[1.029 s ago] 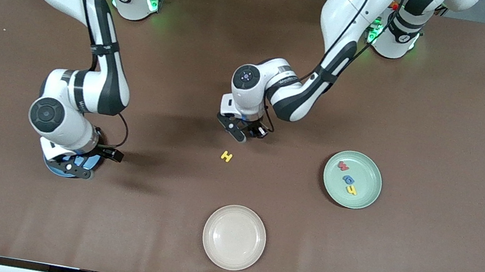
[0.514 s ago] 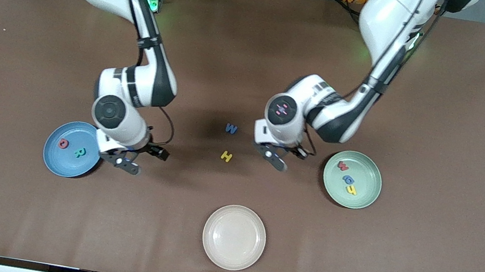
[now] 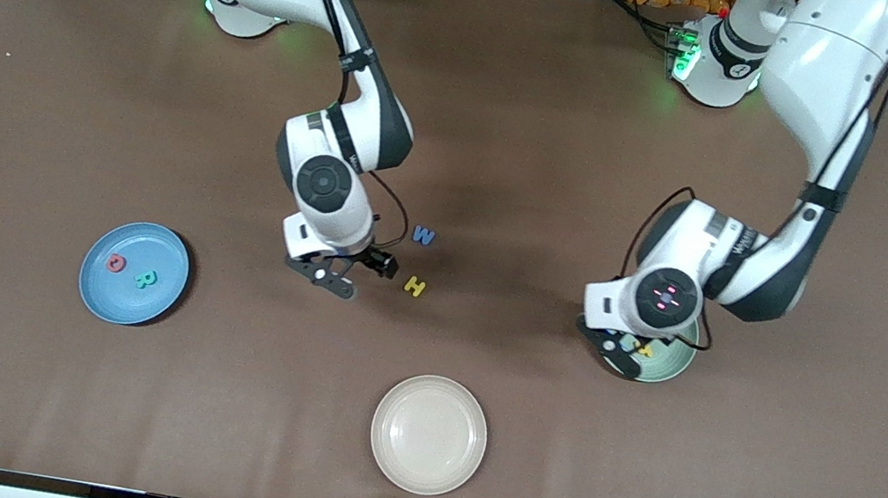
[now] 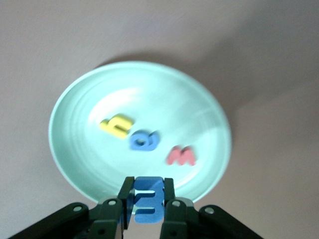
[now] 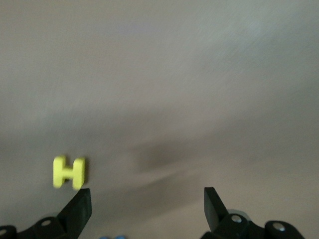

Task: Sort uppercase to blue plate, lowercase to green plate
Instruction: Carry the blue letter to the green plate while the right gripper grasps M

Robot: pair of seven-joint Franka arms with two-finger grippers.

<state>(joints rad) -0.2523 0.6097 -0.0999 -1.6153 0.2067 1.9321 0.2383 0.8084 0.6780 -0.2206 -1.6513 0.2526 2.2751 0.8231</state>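
My left gripper [image 3: 624, 356] hangs over the green plate [image 3: 674, 362], shut on the blue lowercase m [image 4: 148, 199]. On the green plate [image 4: 149, 92] lie the yellow lowercase letter [image 4: 117, 125], the blue a [image 4: 144, 141] and the red w [image 4: 181, 156]. My right gripper [image 3: 333, 276] is open, low over the table beside the yellow H [image 3: 415, 285]. In the right wrist view the H [image 5: 69, 172] sits just outside one finger of that gripper [image 5: 148, 199]. The dark blue W [image 3: 424, 235] lies a little farther back than the H. The blue plate [image 3: 159, 306] holds the red Q [image 3: 115, 262] and teal R [image 3: 146, 278].
A cream-beige plate [image 3: 428, 434] with nothing on it stands near the table's front edge, in the middle. Brown tabletop surrounds all three plates.
My right arm has swung from the blue plate toward the middle, beside the H. My left arm has carried the blue m from the table's middle to over the green plate.
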